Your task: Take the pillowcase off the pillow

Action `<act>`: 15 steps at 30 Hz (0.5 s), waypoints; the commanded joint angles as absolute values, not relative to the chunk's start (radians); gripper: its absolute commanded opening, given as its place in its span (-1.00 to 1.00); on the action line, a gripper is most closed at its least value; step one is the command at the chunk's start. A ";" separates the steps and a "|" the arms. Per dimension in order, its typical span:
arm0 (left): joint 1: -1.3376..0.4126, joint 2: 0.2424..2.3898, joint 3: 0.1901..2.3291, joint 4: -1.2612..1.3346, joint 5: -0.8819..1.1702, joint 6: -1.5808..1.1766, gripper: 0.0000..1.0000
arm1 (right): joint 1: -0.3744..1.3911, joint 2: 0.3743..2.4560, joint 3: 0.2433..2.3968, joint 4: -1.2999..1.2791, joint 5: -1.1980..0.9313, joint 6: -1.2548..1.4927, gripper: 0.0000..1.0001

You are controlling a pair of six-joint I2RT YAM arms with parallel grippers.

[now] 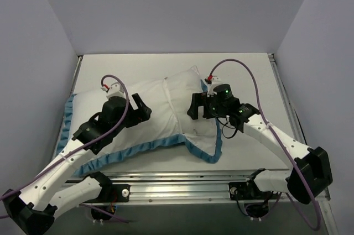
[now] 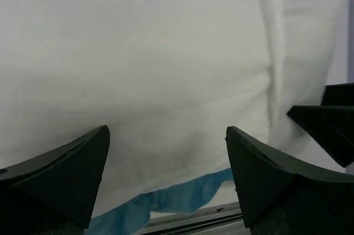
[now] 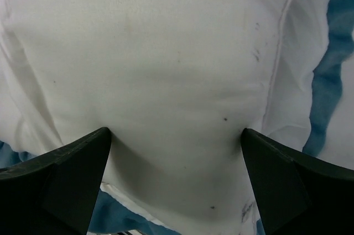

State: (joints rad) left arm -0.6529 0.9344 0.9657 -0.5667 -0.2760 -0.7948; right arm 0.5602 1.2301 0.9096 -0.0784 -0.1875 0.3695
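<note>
Left gripper (image 2: pixel 167 135) and right gripper (image 3: pixel 176 135) gape wide, empty. Plump white stuffed pillow (image 1: pixel 188 91) sits under left fingers, blue-ruffled white fabric pillowcase (image 1: pixel 157 132) under right; long axis runs gripper-to-gripper.

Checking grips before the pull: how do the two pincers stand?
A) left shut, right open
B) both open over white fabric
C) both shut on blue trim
B: the left pincer and right pincer each show fingers spread wide over the pillowcase, gripping nothing.
</note>
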 commanded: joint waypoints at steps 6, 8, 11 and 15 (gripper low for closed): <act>-0.608 1.100 0.813 -0.479 -0.243 -0.845 0.88 | 0.657 1.325 0.861 0.058 -0.320 0.285 0.57; -0.577 1.187 0.837 -0.391 -0.197 -0.819 0.88 | 0.664 1.319 0.826 0.080 -0.370 0.299 0.26; -0.528 1.312 0.928 -0.296 -0.117 -0.750 0.88 | 0.683 1.296 0.779 0.107 -0.368 0.345 -0.63; -0.520 1.423 1.066 -0.192 -0.051 -0.629 0.88 | 0.707 1.267 0.750 0.130 -0.315 0.397 -1.00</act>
State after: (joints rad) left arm -0.5285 1.3415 0.9730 -0.4263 -0.1421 -0.7227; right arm 0.6632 1.2987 0.7811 0.1246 -0.2646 0.3489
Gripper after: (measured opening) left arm 0.941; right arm 0.056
